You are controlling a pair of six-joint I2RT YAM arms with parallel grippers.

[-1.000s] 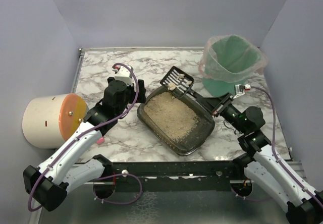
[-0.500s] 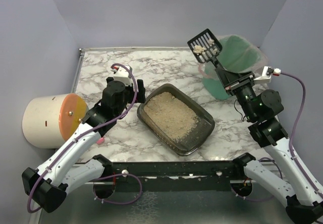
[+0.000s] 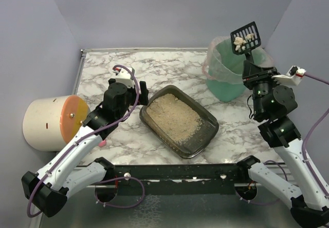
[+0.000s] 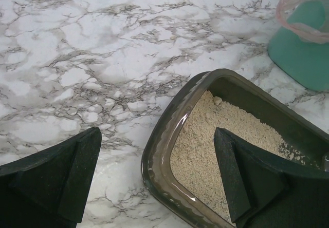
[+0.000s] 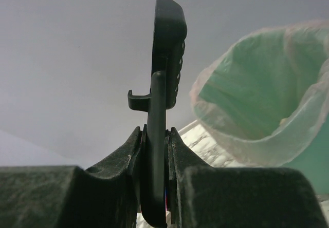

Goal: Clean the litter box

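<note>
We grip the black slotted scoop (image 3: 244, 37) with our right gripper (image 3: 251, 68), its fingers (image 5: 180, 151) pressed against the handle from both sides. The scoop is raised, its head above the green bin (image 3: 226, 81) lined with a clear bag, and pale clumps (image 3: 239, 42) lie on the head. The litter box (image 3: 205, 135) sits at an angle in the middle of the marble table (image 3: 103, 69), near the bin but apart from it, with beige litter (image 3: 172, 116) heaped toward its far left end. Our left gripper (image 4: 157, 153) hangs at the tray's left corner with fingers spread wide, one over the table and one over the litter; we cannot tell whether either touches the rim. A white drum with an orange face (image 3: 49, 122) lies at the left.
</note>
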